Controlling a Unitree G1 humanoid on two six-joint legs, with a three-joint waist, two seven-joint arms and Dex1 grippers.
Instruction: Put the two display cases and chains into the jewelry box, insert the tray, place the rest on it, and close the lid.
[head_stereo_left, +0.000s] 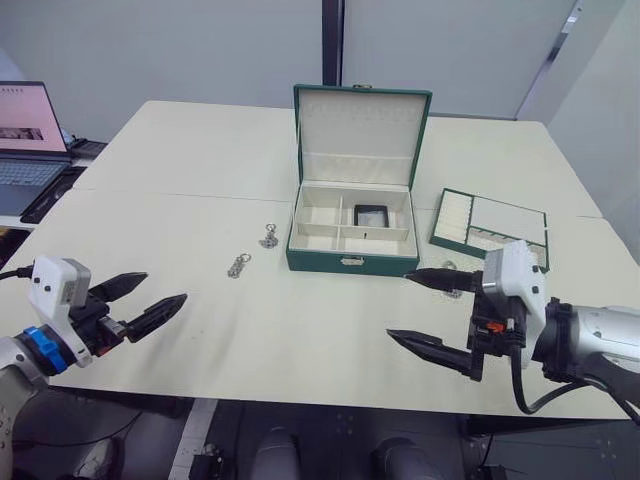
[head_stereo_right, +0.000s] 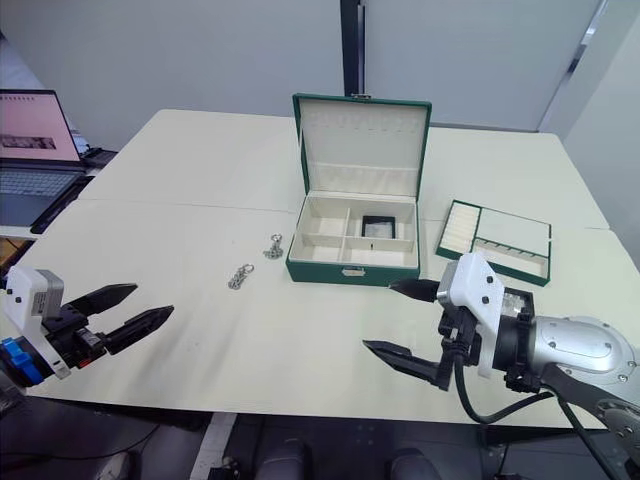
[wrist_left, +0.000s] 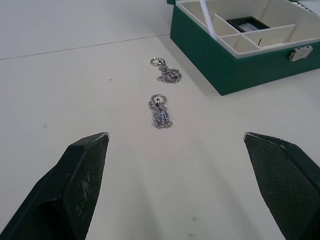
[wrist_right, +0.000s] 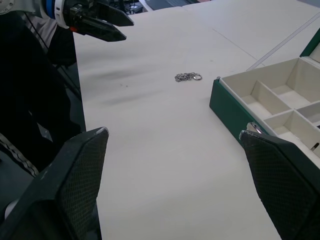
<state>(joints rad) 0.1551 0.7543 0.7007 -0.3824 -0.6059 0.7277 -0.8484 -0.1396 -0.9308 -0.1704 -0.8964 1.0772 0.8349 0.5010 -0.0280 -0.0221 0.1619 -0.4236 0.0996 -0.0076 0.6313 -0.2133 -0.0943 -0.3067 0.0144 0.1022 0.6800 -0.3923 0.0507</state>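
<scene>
Black-fingered left pincer and right pincer hover low over the table, both wide open, empty.

cream-white table takes up most of the scene, its top made of joined panels: one seam runs across it, another shows toward the far right corner. pale grey wall behind, plain and evenly lit. a dark vertical post splits the wall just behind the table's far edge. a slanted pale panel edge at the upper right. at the far left an open laptop, screen lit pinkish, sits on a lower surface beside the table. dark floor under the near edge. light is soft, shadows faint.
</scene>
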